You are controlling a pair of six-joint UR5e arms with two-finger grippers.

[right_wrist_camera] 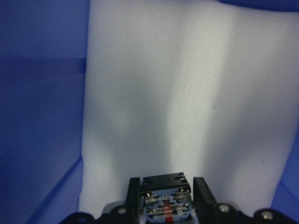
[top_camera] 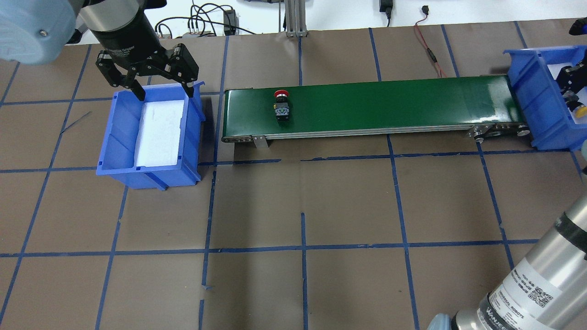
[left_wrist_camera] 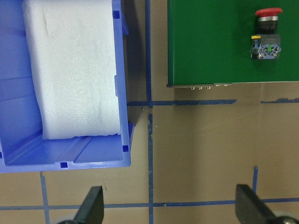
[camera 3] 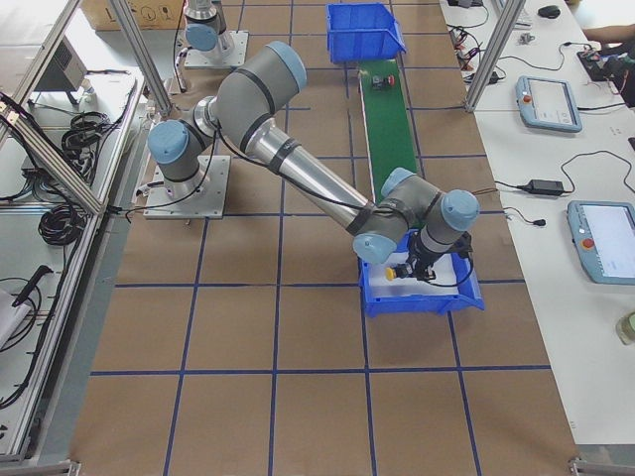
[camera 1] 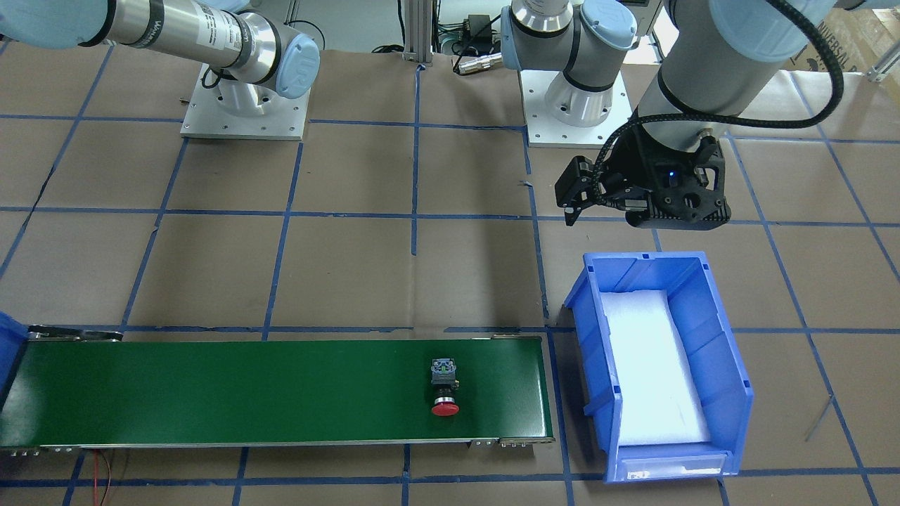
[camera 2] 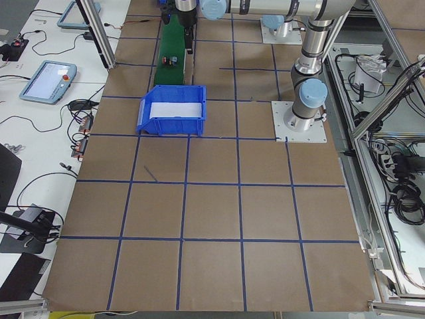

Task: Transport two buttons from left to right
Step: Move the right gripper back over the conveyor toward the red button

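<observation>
The red button lies on its side on the green conveyor belt, near the belt's left end; it also shows in the front view and the left wrist view. My left gripper is open and empty, above the far rim of the left blue bin; its fingertips stand wide apart. My right gripper is down inside the right blue bin, opening around the yellow button, whose grey block sits between the fingers above the white foam.
The left blue bin holds only a white foam pad. The right bin stands at the belt's other end. Brown paper with blue tape lines covers the table. Both arm bases stand behind the belt.
</observation>
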